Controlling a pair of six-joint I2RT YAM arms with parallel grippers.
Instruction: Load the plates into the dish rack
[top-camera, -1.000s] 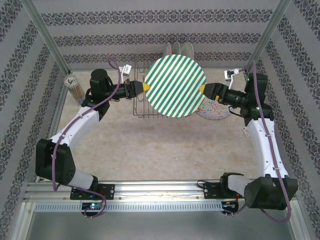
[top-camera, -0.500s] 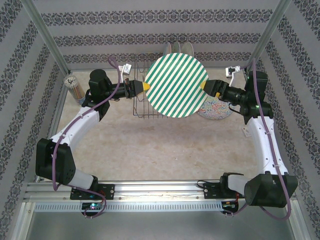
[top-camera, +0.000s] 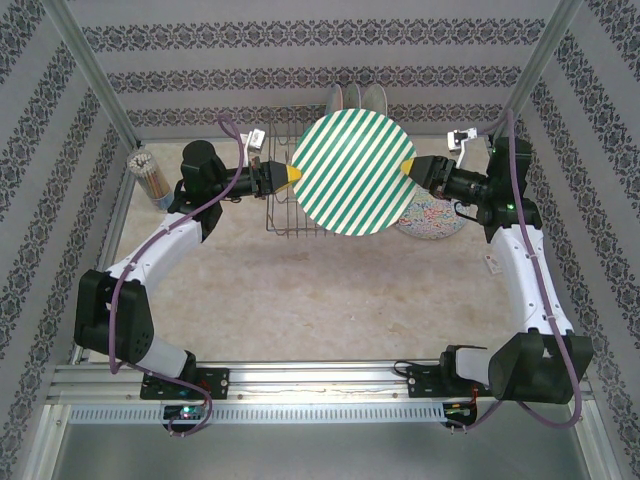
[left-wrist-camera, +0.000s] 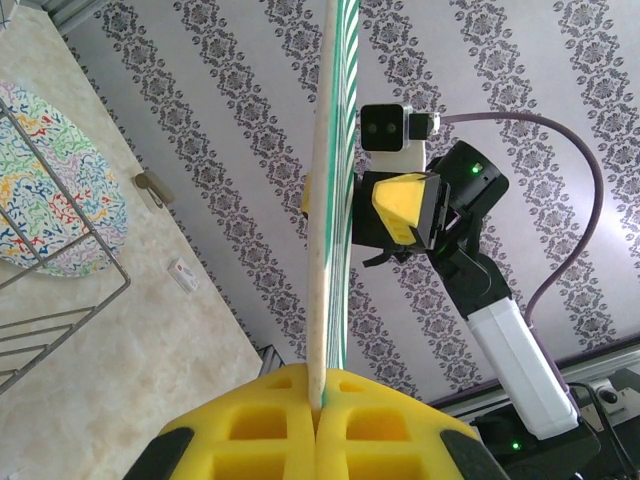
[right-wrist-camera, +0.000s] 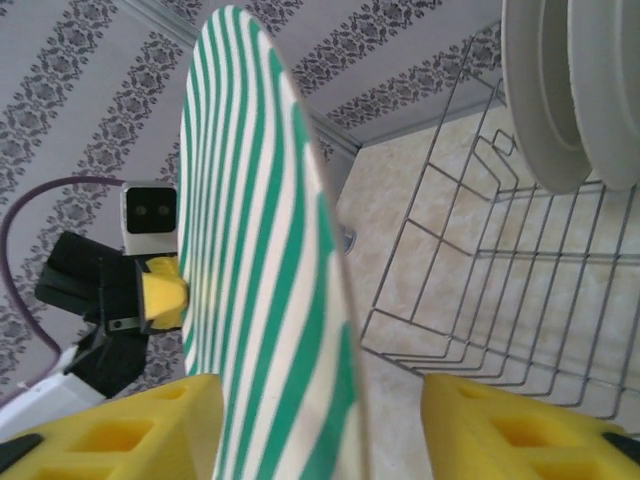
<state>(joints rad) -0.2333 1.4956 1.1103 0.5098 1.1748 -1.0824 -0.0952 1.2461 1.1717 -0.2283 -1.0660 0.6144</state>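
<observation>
At your far left, a cup of pencils (top-camera: 150, 175) stands by the wall. Your left gripper (top-camera: 291, 174) is clenched on the left rim of the green-white striped plate (top-camera: 350, 172). The plate hangs over the dish rack (top-camera: 280, 215), face toward the overhead camera, with its gripped diameter running left to right. Behind it, pale plates (top-camera: 358, 97) stand on edge at the rack's back end, and the nearer slots are bare wire. Your right gripper (top-camera: 407, 170) straddles the right rim with its jaws apart and a gap beside one finger. A floral plate (top-camera: 435, 218) lies flat on the beige table (top-camera: 320, 290) below. Patterned wallpaper closes three sides.
</observation>
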